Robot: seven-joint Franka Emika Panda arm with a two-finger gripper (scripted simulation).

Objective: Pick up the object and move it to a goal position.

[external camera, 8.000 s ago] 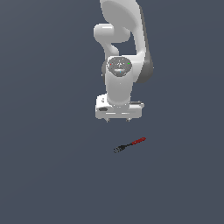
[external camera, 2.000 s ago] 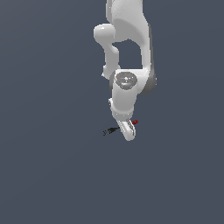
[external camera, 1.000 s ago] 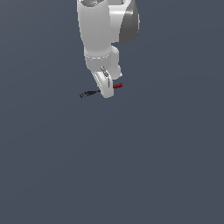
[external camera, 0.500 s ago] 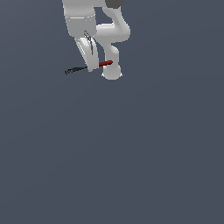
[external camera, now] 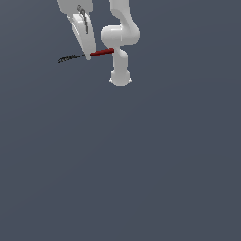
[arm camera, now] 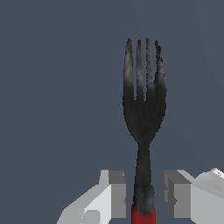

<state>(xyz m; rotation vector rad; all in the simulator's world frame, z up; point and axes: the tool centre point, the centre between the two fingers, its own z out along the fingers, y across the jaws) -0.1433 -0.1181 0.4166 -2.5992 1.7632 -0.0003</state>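
Observation:
The object is a slim fork with a red handle and a dark grey pronged end. My gripper is shut on it at the joint between handle and metal neck, high in the exterior view, toward its left. The prongs stick out to the exterior view's left and the red handle to its right. In the wrist view the fork fills the frame, its neck between my two pale fingers, and my gripper is closed around it.
The white arm's base and lower links stand just to the exterior view's right of the gripper. A plain dark grey ground lies below. No goal marker shows.
The fork lay on the ground 8 s ago with the gripper above it. Since then the gripper has closed on it and carried it upward and toward the exterior view's left.

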